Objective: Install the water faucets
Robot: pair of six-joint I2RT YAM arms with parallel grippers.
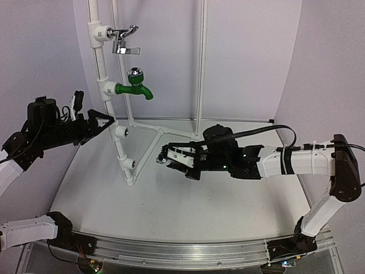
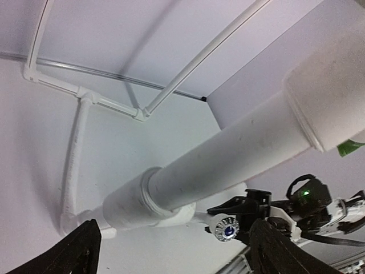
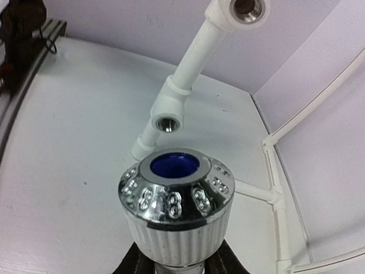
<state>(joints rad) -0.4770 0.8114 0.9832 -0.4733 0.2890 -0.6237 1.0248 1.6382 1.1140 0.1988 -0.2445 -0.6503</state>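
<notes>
A water faucet (image 3: 177, 200), white with a ribbed chrome knob and a blue centre, fills the right wrist view. My right gripper (image 1: 171, 157) is shut on its body, low over the table and right of the white pipe stand (image 1: 117, 148). The faucet's knob (image 1: 162, 161) faces the stand's two bare threaded fittings (image 3: 169, 123) (image 3: 246, 7). My left gripper (image 1: 108, 121) is open at the stand's upright pipe (image 2: 228, 154), neither finger (image 2: 80, 251) touching it. The held faucet (image 2: 226, 228) also shows in the left wrist view.
Higher on the stand sit a green-bodied tap (image 1: 134, 85) and an all-chrome lever tap (image 1: 122, 40). Thin white pipes (image 1: 148, 127) run along the table from the stand's foot to the back wall. A metal rail (image 1: 182, 251) borders the near edge.
</notes>
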